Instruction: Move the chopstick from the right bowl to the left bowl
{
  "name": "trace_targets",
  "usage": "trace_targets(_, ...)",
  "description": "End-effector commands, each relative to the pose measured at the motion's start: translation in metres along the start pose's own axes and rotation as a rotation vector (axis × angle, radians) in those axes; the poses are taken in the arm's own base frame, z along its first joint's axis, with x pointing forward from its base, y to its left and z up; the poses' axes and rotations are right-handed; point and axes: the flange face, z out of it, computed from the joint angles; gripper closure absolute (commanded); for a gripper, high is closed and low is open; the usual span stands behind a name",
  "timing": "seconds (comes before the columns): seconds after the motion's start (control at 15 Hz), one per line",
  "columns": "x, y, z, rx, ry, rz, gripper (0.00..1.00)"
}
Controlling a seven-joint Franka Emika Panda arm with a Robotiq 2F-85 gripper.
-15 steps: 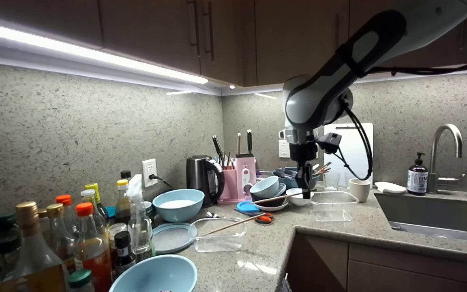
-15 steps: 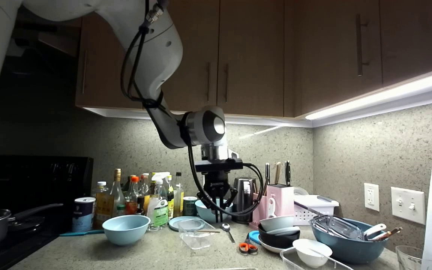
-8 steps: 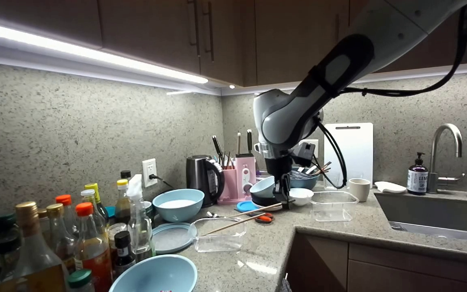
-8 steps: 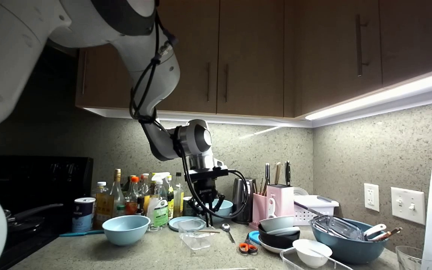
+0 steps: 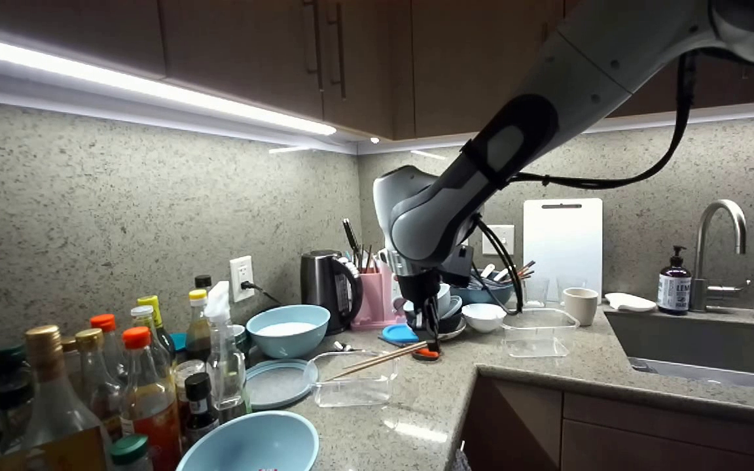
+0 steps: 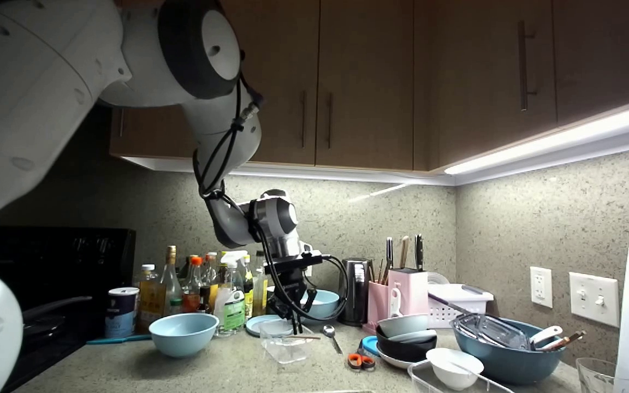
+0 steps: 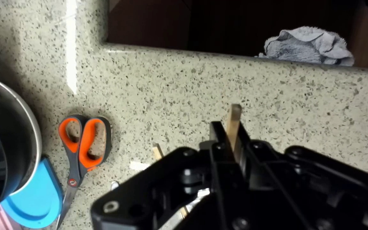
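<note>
Gripper (image 5: 433,348) and chopstick (image 5: 367,360) shifted down and toward the left clear box (image 5: 354,396) since the earlier frame. In an exterior view: chopstick held near its end, length reaching left, apparently over the box, likely so it can drop inside; soap bottle (image 5: 675,286) far right of the fingers (image 5: 430,324) reads "LEM", rest unclear. In an exterior view: canister (image 6: 121,312) left of fingers, label unreadable. Wrist view: fingers pinch chopstick, scissors (image 7: 83,156) to their left.
</note>
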Motion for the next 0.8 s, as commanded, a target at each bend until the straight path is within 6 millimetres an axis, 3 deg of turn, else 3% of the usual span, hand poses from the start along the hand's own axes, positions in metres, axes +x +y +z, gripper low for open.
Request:
trace_targets(0.0,0.019,-0.008,0.003,0.008,0.002,-0.062,0.97)
trace_targets(0.33,0.027,-0.006,0.017,0.05,-0.004,-0.139,0.97)
trace_targets(0.73,0.019,0.026,0.032,0.143,-0.034,-0.148,0.97)
